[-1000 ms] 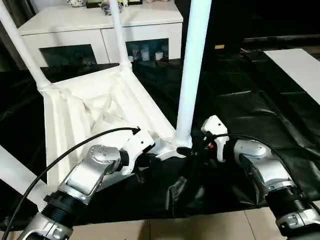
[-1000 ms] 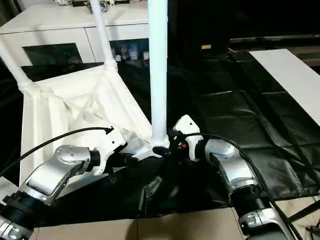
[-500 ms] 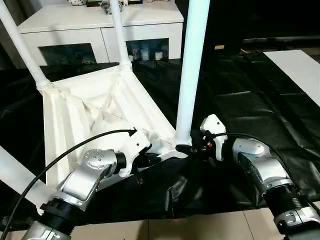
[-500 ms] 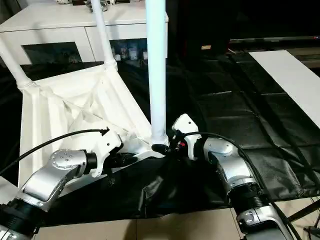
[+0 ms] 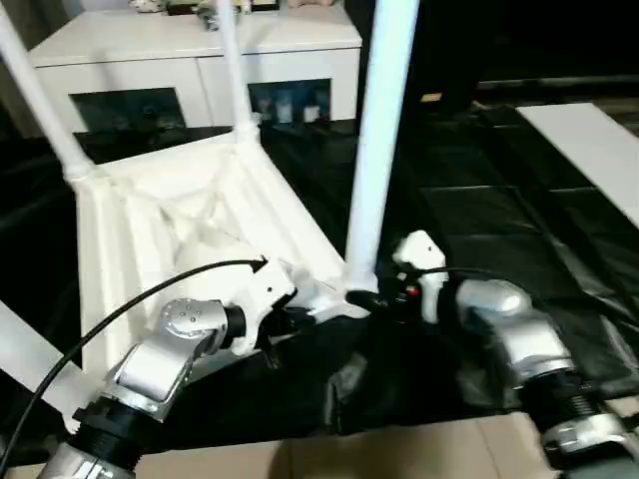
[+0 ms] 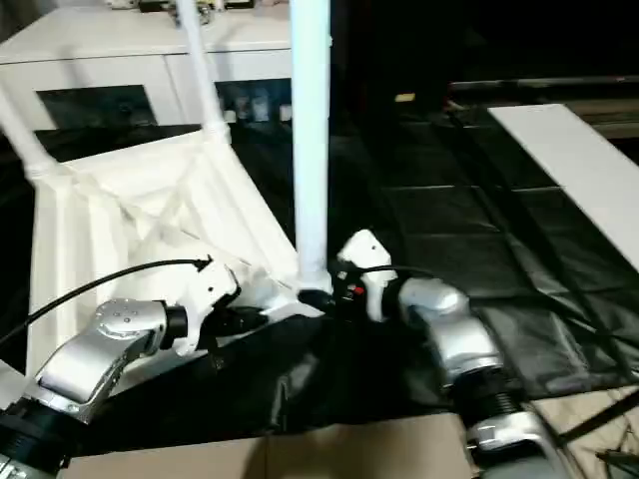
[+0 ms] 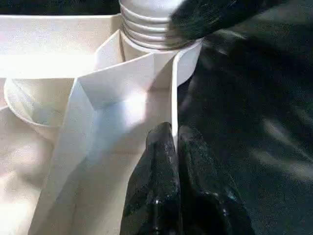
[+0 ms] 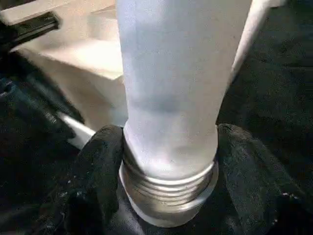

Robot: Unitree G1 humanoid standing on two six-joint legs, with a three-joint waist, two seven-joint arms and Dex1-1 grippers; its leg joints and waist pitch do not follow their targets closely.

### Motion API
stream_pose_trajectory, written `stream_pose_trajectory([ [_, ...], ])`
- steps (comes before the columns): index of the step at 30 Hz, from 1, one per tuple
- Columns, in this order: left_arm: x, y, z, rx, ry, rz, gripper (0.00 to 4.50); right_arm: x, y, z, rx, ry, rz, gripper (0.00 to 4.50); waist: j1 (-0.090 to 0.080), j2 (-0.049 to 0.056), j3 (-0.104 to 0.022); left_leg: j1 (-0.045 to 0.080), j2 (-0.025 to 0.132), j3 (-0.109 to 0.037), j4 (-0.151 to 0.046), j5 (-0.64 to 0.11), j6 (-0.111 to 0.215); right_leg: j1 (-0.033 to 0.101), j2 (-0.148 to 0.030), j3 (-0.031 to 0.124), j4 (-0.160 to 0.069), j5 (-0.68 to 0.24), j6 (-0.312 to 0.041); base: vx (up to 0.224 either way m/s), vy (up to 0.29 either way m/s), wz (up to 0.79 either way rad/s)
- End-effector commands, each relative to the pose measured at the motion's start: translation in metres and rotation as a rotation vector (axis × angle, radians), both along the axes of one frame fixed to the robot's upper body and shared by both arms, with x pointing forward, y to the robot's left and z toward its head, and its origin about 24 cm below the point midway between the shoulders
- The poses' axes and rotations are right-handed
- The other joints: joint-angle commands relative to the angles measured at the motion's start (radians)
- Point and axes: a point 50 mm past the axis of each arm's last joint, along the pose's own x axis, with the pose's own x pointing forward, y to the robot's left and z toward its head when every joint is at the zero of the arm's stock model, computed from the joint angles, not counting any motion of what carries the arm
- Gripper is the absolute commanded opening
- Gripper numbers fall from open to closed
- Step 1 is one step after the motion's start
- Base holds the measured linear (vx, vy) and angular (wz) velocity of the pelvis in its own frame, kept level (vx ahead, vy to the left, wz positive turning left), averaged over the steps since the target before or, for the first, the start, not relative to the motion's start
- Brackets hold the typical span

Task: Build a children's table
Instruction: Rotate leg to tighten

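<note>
Head view: tabletop (image 5: 170, 215) upside down on black sheet (image 5: 479, 200), near corner betw. both pincers; bare sheet beyond R arm. Leg (image 5: 374, 150) upright in near corner socket (image 5: 349, 297).
L wrist view: left gripper (image 7: 174, 134) fingers together, pinching tabletop rim by socket.
R wrist view: right gripper (image 8: 168, 142) fingers clamped either side of leg's threaded base.

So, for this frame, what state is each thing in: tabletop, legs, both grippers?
tabletop: upside down on the black sheet, ribbed underside up.
near leg: upright at the near corner socket, threads still exposed, not fully seated.
two far legs: standing in their far corner sockets.
left gripper: shut on the tabletop's rim.
right gripper: fingers on both sides of the near leg's threaded base.
</note>
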Motion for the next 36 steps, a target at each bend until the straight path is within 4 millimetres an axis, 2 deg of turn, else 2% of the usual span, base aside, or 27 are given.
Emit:
stream_pose_trajectory([
  [1, -0.011, -0.003, -0.026, 0.052, 0.119, 0.02, 0.0, 0.008, -0.006, -0.002, -0.016, -0.026, -0.193, 2.72, 0.003, -0.005, -0.042, 0.004, 0.019, -0.007, -0.08, -0.197, 0.013, 0.033, -0.069, 0.04, -0.096, -0.274, -0.185, 0.0, 0.0, 0.0],
  [2, -0.007, -0.008, -0.026, 0.054, 0.119, 0.038, 0.0, 0.007, 0.0, -0.006, -0.016, -0.022, -0.242, 2.71, 0.002, -0.01, -0.043, 0.001, 0.019, -0.011, -0.085, -0.211, -0.004, 0.038, -0.069, 0.038, -0.097, -0.296, -0.169, 0.0, 0.0, 0.0],
  [3, -0.004, -0.014, -0.026, 0.061, 0.114, 0.057, 0.0, 0.007, 0.005, -0.01, -0.03, -0.027, -0.301, 2.71, 0.001, -0.011, -0.042, 0.006, 0.019, -0.009, -0.084, -0.227, -0.01, 0.03, -0.068, 0.04, -0.101, -0.305, -0.166, 0.0, 0.0, 0.0],
  [5, 0.0, -0.019, -0.027, 0.072, 0.115, 0.081, 0.0, 0.008, 0.009, -0.013, -0.049, -0.024, -0.343, 2.7, 0.003, -0.007, -0.043, 0.006, 0.018, -0.011, -0.084, -0.242, -0.012, 0.031, -0.069, 0.042, -0.1, -0.307, -0.164, 0.0, 0.0, 0.0],
  [6, 0.008, -0.027, -0.027, 0.089, 0.113, 0.128, 0.0, 0.009, 0.017, -0.018, -0.051, -0.003, -0.418, 2.7, 0.003, -0.007, -0.042, 0.008, 0.017, -0.008, -0.084, -0.245, -0.013, 0.026, -0.067, 0.043, -0.104, -0.309, -0.162, 0.0, 0.0, 0.0],
  [7, 0.014, -0.034, -0.028, 0.105, 0.108, 0.162, 0.0, 0.012, 0.021, -0.021, -0.054, 0.009, -0.502, 2.7, 0.004, -0.008, -0.039, 0.015, 0.016, -0.008, -0.083, -0.262, -0.023, 0.023, -0.069, 0.044, -0.108, -0.331, -0.164, 0.0, 0.0, 0.0],
  [9, 0.019, -0.04, -0.028, 0.114, 0.104, 0.192, 0.0, 0.014, 0.026, -0.023, -0.051, 0.022, -0.564, 2.7, 0.002, -0.007, -0.038, 0.019, 0.012, -0.011, -0.087, -0.301, -0.035, 0.02, -0.068, 0.043, -0.113, -0.378, -0.148, 0.0, 0.0, 0.0],
  [10, 0.023, -0.044, -0.029, 0.119, 0.1, 0.215, 0.0, 0.015, 0.034, -0.023, -0.033, 0.036, -0.587, 2.7, 0.002, -0.005, -0.038, 0.019, 0.014, -0.014, -0.088, -0.31, -0.037, 0.022, -0.07, 0.043, -0.112, -0.378, -0.144, 0.0, 0.0, 0.0],
  [12, 0.027, -0.048, -0.03, 0.128, 0.098, 0.239, 0.0, 0.016, 0.049, -0.017, 0.024, 0.031, -0.559, 2.7, 0.0, -0.005, -0.037, 0.023, 0.011, -0.013, -0.089, -0.346, -0.033, 0.016, -0.068, 0.043, -0.119, -0.399, -0.133, 0.0, 0.0, 0.0],
  [13, 0.028, -0.049, -0.03, 0.129, 0.098, 0.24, 0.0, 0.016, 0.051, -0.015, 0.039, 0.024, -0.547, 2.7, 0.004, -0.007, -0.04, 0.022, 0.013, -0.015, -0.091, -0.336, -0.031, 0.021, -0.069, 0.043, -0.117, -0.378, -0.13, 0.0, 0.0, 0.0],
  [15, 0.029, -0.048, -0.03, 0.132, 0.099, 0.246, 0.0, 0.016, 0.055, -0.006, 0.088, -0.019, -0.517, 3.25, 0.007, -0.006, -0.044, 0.014, 0.016, -0.014, -0.092, -0.287, -0.019, 0.027, -0.068, 0.045, -0.109, -0.279, -0.145, 0.0, 0.0, 0.0],
  [18, 0.03, -0.043, -0.029, 0.131, 0.102, 0.233, 0.0, 0.019, 0.047, 0.002, 0.097, -0.063, -0.523, 3.48, 0.008, -0.005, -0.044, 0.01, 0.015, -0.013, -0.091, -0.258, -0.008, 0.033, -0.069, 0.044, -0.104, -0.222, -0.164, 0.0, 0.0, 0.0],
  [22, 0.029, -0.038, -0.028, 0.121, 0.098, 0.191, 0.0, 0.022, 0.037, 0.007, 0.101, -0.08, -0.514, 3.72, 0.006, -0.005, -0.044, 0.009, 0.015, -0.013, -0.092, -0.264, -0.002, 0.035, -0.07, 0.044, -0.107, -0.239, -0.169, 0.0, 0.0, 0.0],
  [24, 0.025, -0.033, -0.027, 0.119, 0.094, 0.118, 0.0, 0.021, 0.028, 0.011, 0.083, -0.089, -0.429, 3.72, 0.009, -0.004, -0.045, 0.008, 0.018, -0.014, -0.093, -0.247, 0.004, 0.039, -0.07, 0.043, -0.103, -0.21, -0.168, 0.0, 0.0, 0.0],
  [26, 0.014, -0.024, -0.028, 0.145, 0.14, 0.027, 0.0, 0.012, 0.015, 0.016, 0.058, -0.077, -0.23, 3.72, 0.009, -0.003, -0.05, 0.003, 0.021, -0.014, -0.09, -0.195, 0.025, 0.049, -0.069, 0.042, -0.094, -0.108, -0.185, 0.0, 0.0, 0.0],
  [27, 0.01, -0.022, -0.029, 0.151, 0.154, 0.004, 0.0, 0.009, 0.013, 0.016, 0.047, -0.073, -0.174, 3.72, 0.01, -0.003, -0.049, 0.004, 0.022, -0.012, -0.088, -0.18, 0.036, 0.047, -0.067, 0.042, -0.092, -0.074, -0.198, 0.0, 0.0, 0.0],
  [28, 0.008, -0.02, -0.028, 0.154, 0.158, -0.023, 0.0, 0.006, 0.01, 0.017, 0.049, -0.064, -0.14, 3.72, 0.012, 0.001, -0.049, 0.005, 0.022, -0.012, -0.088, -0.176, 0.038, 0.048, -0.068, 0.041, -0.091, -0.065, -0.206, 0.0, 0.0, 0.0],
  [29, 0.004, -0.017, -0.027, 0.151, 0.168, -0.054, 0.0, 0.002, 0.004, 0.02, 0.037, -0.069, -0.086, 3.72, 0.011, -0.001, -0.049, 0.004, 0.021, -0.011, -0.087, -0.172, 0.044, 0.05, -0.067, 0.041, -0.091, -0.051, -0.217, 0.0, 0.0, 0.0],
  [33, 0.0, -0.013, -0.023, 0.137, 0.163, -0.115, 0.0, -0.007, -0.007, 0.024, 0.005, -0.078, 0.017, 3.72, 0.016, 0.003, -0.05, 0.009, 0.024, -0.008, -0.086, -0.164, 0.043, 0.048, -0.067, 0.04, -0.089, -0.03, -0.243, 0.0, 0.0, 0.0],
  [36, -0.005, -0.006, -0.013, 0.108, 0.149, -0.188, 0.0, -0.023, -0.017, 0.025, -0.031, -0.035, 0.186, 3.72, 0.021, 0.005, -0.05, 0.009, 0.026, -0.01, -0.086, -0.169, 0.046, 0.053, -0.067, 0.04, -0.086, -0.02, -0.243, 0.0, 0.0, 0.0],
])
